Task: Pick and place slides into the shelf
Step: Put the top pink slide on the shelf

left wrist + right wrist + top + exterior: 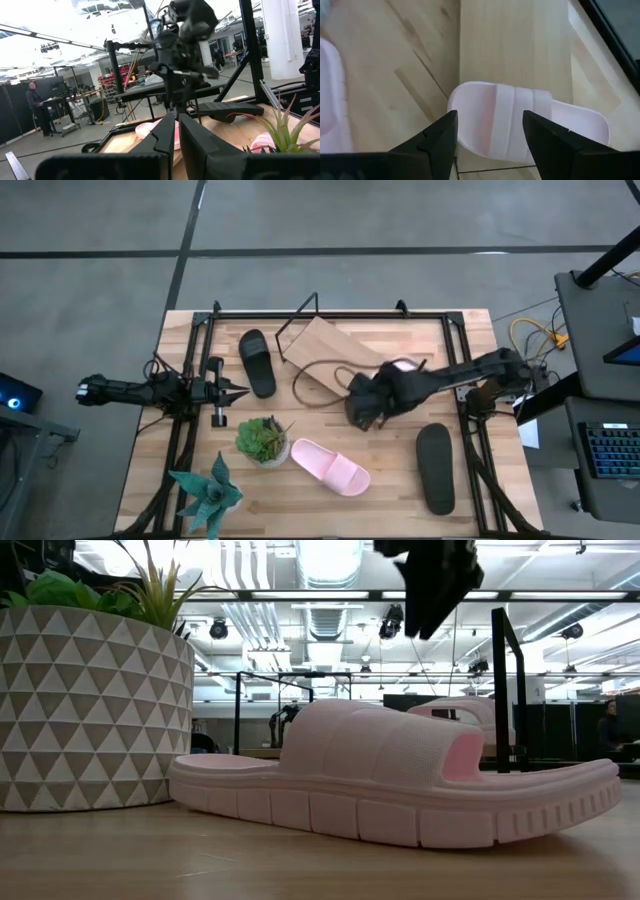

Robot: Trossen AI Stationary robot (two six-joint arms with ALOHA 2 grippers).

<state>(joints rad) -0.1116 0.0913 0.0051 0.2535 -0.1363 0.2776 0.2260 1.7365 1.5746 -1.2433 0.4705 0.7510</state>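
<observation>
My right gripper (362,412) (490,145) hangs open above a pale pink slide (520,122) that lies sole down on the slanted light-wood shelf (325,345); its fingers stand over the strap on either side and touch nothing. In the low view it hovers high (430,585). A second pink slide (330,467) (400,780) lies flat on the table near its front edge. One black slide (257,362) lies left of the shelf, and the other black slide (435,468) lies at the front right. My left gripper (238,390) (177,132) waits shut at the table's left.
A triangle-patterned planter with a green plant (263,438) (90,710) stands beside the front pink slide, and a spiky teal plant (205,490) sits at the front left corner. The shelf's black wire frame (300,315) rises at its far end. Bare table shows between the two front slides.
</observation>
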